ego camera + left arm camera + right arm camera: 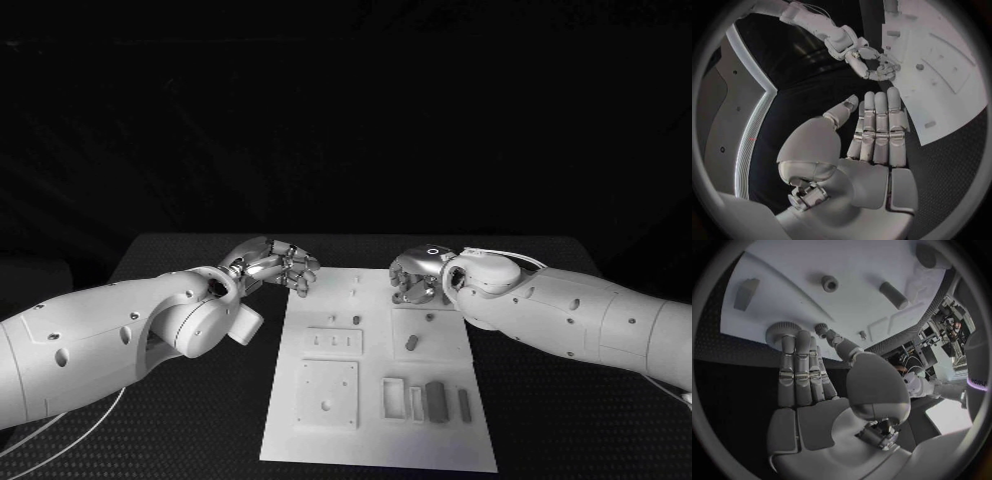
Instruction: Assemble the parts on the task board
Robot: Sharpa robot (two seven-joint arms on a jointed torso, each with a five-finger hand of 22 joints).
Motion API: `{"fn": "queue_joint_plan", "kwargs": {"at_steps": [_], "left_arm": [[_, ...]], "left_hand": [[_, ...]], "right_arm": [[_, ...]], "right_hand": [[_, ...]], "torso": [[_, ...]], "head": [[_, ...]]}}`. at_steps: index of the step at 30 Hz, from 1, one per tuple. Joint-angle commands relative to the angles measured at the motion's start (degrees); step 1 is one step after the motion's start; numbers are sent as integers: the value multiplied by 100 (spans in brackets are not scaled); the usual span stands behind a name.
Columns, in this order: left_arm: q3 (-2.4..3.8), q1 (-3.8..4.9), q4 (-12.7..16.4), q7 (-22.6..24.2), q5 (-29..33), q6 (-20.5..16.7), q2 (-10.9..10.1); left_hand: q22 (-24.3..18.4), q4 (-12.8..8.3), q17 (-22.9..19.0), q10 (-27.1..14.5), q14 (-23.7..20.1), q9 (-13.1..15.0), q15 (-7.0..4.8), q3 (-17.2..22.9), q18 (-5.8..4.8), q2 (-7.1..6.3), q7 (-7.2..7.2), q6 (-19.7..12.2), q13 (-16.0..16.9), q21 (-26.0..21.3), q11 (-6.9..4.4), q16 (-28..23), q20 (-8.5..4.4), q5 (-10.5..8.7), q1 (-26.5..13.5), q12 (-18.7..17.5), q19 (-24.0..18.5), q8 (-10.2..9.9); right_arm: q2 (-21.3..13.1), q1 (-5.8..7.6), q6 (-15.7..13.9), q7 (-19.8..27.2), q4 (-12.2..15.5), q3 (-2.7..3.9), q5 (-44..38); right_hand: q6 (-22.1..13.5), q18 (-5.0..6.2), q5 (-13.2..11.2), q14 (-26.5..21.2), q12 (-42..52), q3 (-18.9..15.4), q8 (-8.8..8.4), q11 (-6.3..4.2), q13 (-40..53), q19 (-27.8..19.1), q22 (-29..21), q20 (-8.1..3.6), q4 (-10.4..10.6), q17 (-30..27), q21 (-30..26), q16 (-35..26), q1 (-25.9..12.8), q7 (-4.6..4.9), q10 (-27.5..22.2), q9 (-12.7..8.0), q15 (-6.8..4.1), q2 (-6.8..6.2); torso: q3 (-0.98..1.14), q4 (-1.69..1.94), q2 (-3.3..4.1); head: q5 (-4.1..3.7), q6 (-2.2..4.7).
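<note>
Black table (188,420), dimpled surface. White task board (378,440) lies flat on it, mid-table, running from near the front edge toward the back edge.

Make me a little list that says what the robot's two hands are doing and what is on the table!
Table: black table with a dimpled surface
Board: flat white task board, in the middle of the table
Parts: small grey pieces on the board, such as a short grey peg and an upright dark grey block
Left hand: silver left hand at the board's far left corner, fingers apart, holding nothing
Right hand: silver right hand over the board's far edge, fingers bent, holding nothing
</note>
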Motion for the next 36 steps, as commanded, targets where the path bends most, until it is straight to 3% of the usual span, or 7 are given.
{"fn": "queue_joint_plan", "kwargs": {"at_steps": [1, 5, 15, 25, 32, 36], "left_arm": [[5, 10, -2, -8, 52, 48, 15], [5, 13, 7, -21, 52, 51, -4], [5, 32, 24, -34, 52, 48, -22], [5, 47, 37, -57, 52, 56, -24], [4, 55, 38, -62, 53, 51, -27], [4, 56, 38, -69, 53, 57, -29]], "left_hand": [[9, 8, 10, -45, -43, 10, -2, -30, 25, 1, 7, -36, 14, -24, -3, -22, 0, -3, -60, -24, -41, -21], [13, 7, 17, -49, -45, 16, -1, -24, 27, 5, 7, -38, 25, -26, -3, -25, 1, -3, -57, -25, -44, -23], [23, 6, 32, -54, -46, 29, 0, -20, 30, 6, 7, -38, 46, -27, -2, -30, 4, -3, -60, -27, -46, -26], [36, 18, 50, -63, -49, 45, 4, -22, 32, 0, 10, -44, 74, -30, 0, -40, 8, -3, -83, -32, -51, -34], [42, 22, 59, -67, -50, 52, 4, -22, 33, -4, 12, -46, 88, -32, 0, -44, 9, -3, -91, -33, -53, -38], [44, 23, 62, -68, -51, 56, 5, -21, 34, -6, 12, -46, 94, -32, 0, -46, 9, -3, -94, -34, -54, -39]], "right_arm": [[27, -38, 106, 49, 1, -8, -99], [44, -59, 118, 55, -2, -9, -96], [78, -87, 166, 46, -69, -11, -127], [136, -104, 156, 48, -76, -19, -189], [154, -129, 22, -118, -99, -26, -416], [150, -130, -132, -202, -76, -26, -478]], "right_hand": [[76, 114, 38, 30, -32, 36, -21, 9, -5, 22, 127, -16, 5, 8, 34, 24, -32, -5, 54, 4, -1, -43], [106, 114, 37, 43, -44, 41, -23, 6, -4, 30, 128, -21, 5, 16, 49, 30, -45, -15, 68, 9, -4, -44], [160, 114, 39, 65, -58, 63, -27, -4, 1, 46, 130, -36, -5, 34, 80, 47, -32, -34, 103, 20, -13, -17], [305, 114, 37, 100, -48, 102, -27, -48, 42, 64, 134, -59, -18, 83, 162, 95, 11, -87, 255, 51, -55, 145], [569, 114, 39, 204, -1, 132, -4, -148, 140, 147, 142, -136, -37, 233, 386, 326, 171, -186, 517, 113, -146, 334], [763, 114, 49, 237, 36, 550, -1, -216, 245, 214, 140, -161, 4, 302, 533, 457, 235, -240, 697, 156, -212, 297]], "torso": [[0, 2, 35], [12, 10, 49], [9, 21, 84], [13, 16, 118], [9, 17, 122], [7, 11, 127]], "head": [[-11, -15], [-2, -34], [6, -65], [5, -55], [2, -60], [1, -55]]}}
